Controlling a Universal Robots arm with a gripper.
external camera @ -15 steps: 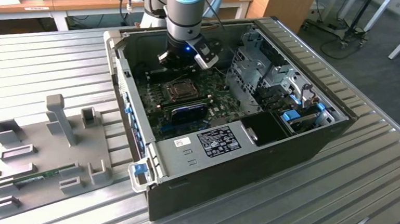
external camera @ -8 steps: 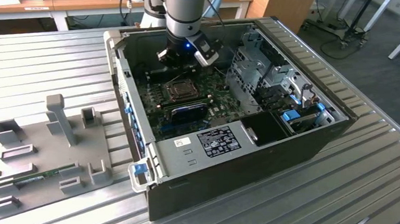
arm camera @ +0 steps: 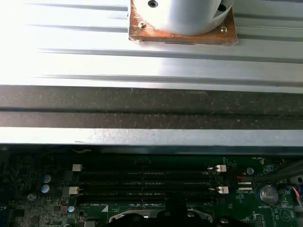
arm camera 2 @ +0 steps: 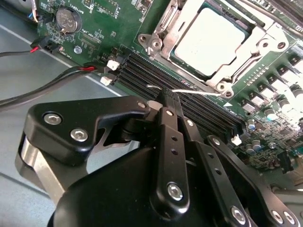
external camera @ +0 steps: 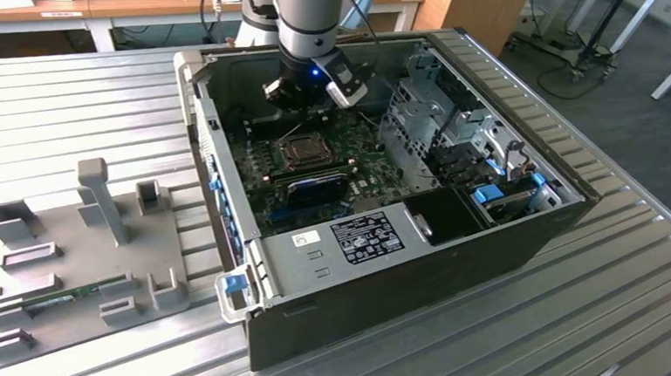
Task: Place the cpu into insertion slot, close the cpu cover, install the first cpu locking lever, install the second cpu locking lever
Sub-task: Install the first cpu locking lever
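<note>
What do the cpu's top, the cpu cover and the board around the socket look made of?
The cpu: dull pale-grey metal top, matte, no sharp reflections. The cpu cover: bright silvery sheet metal, probably steel, glinting along its stamped edges. The board: green coated circuit laminate, slightly glossy, dotted with solder points.

The exterior view looks down; both wrist views closely share memory slots [arm camera 2: 142, 73] [arm camera: 142, 182].

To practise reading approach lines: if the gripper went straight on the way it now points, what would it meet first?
Most likely the thin silvery locking lever lying right across the gripper's tip, with the black memory slots just behind it; depth between them is hard to judge.
</note>
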